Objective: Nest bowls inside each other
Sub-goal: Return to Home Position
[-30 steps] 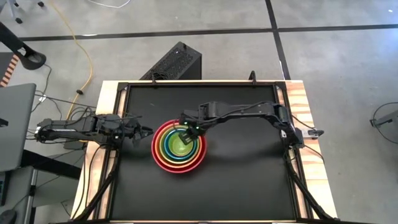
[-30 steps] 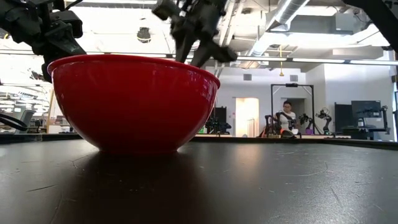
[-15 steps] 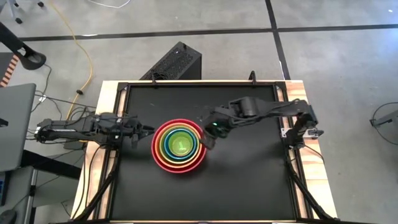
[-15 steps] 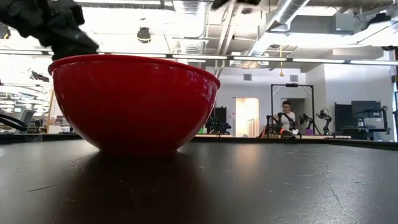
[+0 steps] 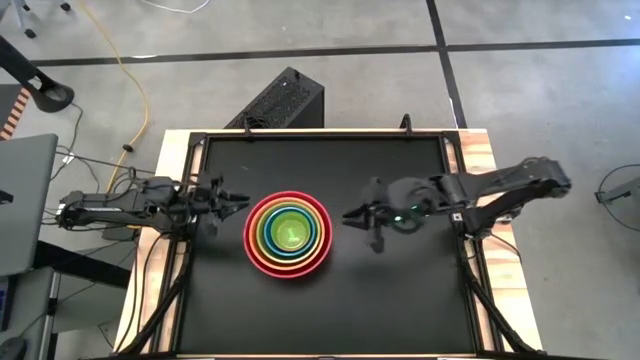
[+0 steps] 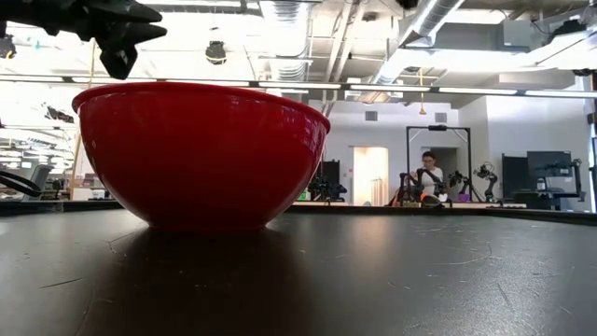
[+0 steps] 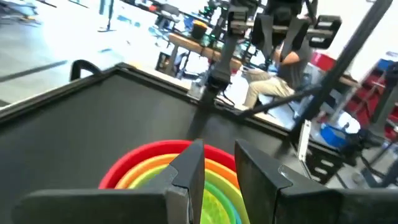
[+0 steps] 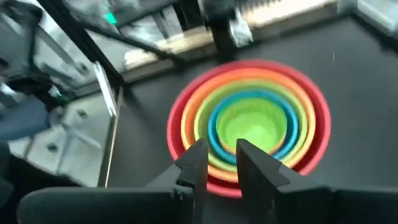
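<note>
The bowls [image 5: 287, 235] stand nested in one stack at the middle of the black table: big red outermost [image 6: 201, 154], then orange, lime-yellow and teal rings, with the bright green one [image 8: 252, 127] innermost. The red bowl's base rests on the table. My left gripper [image 5: 243, 200] hovers just left of the stack, above rim height [image 6: 121, 37], open and holding nothing [image 7: 219, 165]. My right gripper [image 5: 352, 217] hangs in the air to the right of the stack, open and holding nothing [image 8: 219, 158], pointing slantwise down at the bowls.
Bare black table top [image 5: 400, 300] lies all around the stack, inside a raised dark frame [image 5: 320, 135]. Beyond the far edge the room holds other robot stations and a seated person [image 6: 431, 177].
My right gripper has drawn back from over the green bowl in the stack toward the table's right edge, rising out of the low view and rolling as it went. My left gripper has risen a little and tipped up toward level. The nested bowls have stayed in place.
</note>
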Tool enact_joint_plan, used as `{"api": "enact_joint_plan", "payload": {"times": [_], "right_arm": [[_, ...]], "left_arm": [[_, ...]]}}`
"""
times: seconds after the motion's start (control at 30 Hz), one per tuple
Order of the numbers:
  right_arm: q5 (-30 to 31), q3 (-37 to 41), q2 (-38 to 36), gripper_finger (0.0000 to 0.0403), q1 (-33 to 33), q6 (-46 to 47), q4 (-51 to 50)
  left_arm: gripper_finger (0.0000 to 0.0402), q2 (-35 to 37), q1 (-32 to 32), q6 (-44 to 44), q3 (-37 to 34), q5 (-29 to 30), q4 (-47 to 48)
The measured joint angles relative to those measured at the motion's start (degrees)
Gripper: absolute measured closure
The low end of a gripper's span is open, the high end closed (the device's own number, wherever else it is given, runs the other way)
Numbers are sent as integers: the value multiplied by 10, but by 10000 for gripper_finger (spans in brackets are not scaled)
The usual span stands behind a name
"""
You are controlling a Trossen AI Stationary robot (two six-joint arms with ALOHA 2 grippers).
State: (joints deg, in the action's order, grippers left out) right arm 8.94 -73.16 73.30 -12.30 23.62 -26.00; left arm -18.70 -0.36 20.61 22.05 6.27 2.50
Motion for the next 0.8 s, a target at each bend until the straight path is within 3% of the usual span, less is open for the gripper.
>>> {"api": "enact_joint_plan", "payload": {"times": [0.17,0.27,0.53,0.8], "right_arm": [[-86,217,-123,315,27,-67,224],[-136,319,-186,323,46,-76,296],[-225,505,-320,339,105,-89,384],[-230,612,-427,340,148,-57,386]], "left_arm": [[325,0,0,-1,0,50,0],[325,0,0,0,0,95,-1],[325,0,0,4,0,131,-5],[325,0,0,16,-20,171,-41]]}}
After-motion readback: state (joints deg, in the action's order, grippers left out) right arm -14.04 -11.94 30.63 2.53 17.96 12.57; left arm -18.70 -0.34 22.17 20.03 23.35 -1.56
